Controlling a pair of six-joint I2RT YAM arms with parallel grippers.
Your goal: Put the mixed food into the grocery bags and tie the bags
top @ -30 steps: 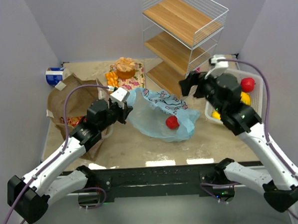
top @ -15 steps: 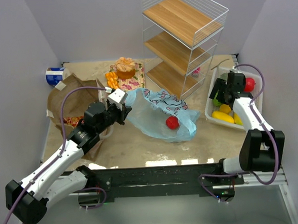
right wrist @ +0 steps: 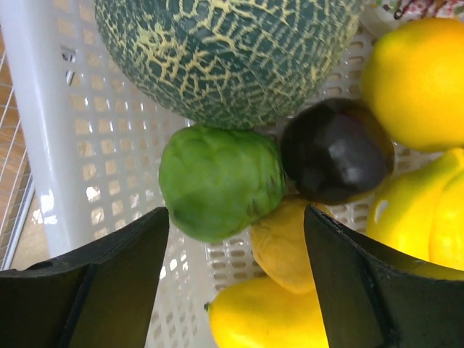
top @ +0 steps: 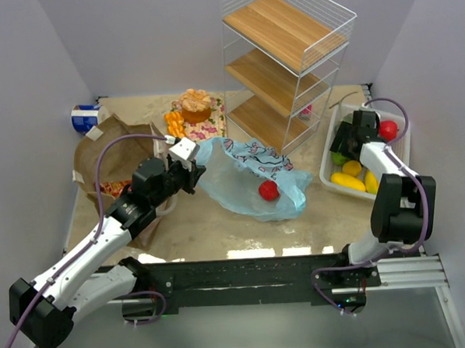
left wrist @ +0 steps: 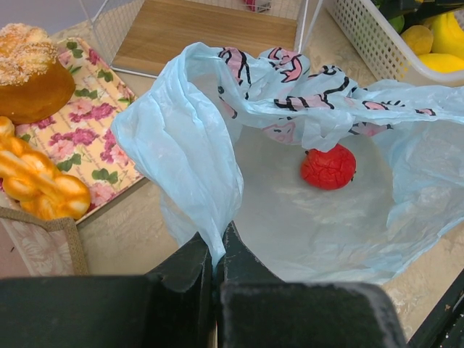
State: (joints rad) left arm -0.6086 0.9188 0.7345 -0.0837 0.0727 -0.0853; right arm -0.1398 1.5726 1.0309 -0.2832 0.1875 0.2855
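The light-blue plastic bag (top: 244,181) lies open mid-table with one red fruit (top: 268,190) inside, also plain in the left wrist view (left wrist: 328,167). My left gripper (top: 193,170) is shut on the bag's near-left edge (left wrist: 181,145), holding it lifted. The brown paper bag (top: 107,153) lies behind the left arm. My right gripper (top: 346,143) hangs open inside the white basket (top: 326,181). Its jaws stand either side of a green fruit (right wrist: 221,181) and a small yellow piece (right wrist: 283,246), touching neither. A dark fruit (right wrist: 337,151), a netted melon (right wrist: 225,51) and yellow fruits (right wrist: 417,80) crowd around.
A wire shelf with wooden boards (top: 289,54) stands at the back, close to the basket's left side. An orange cake (top: 197,106) on a floral tray, a braided bread roll (top: 173,121) and a blue-and-white can (top: 85,118) sit at the back left.
My right arm swung from above the blue bag over to the basket and lowered among the fruit, its jaws narrowing a little. The left gripper kept still on the bag.
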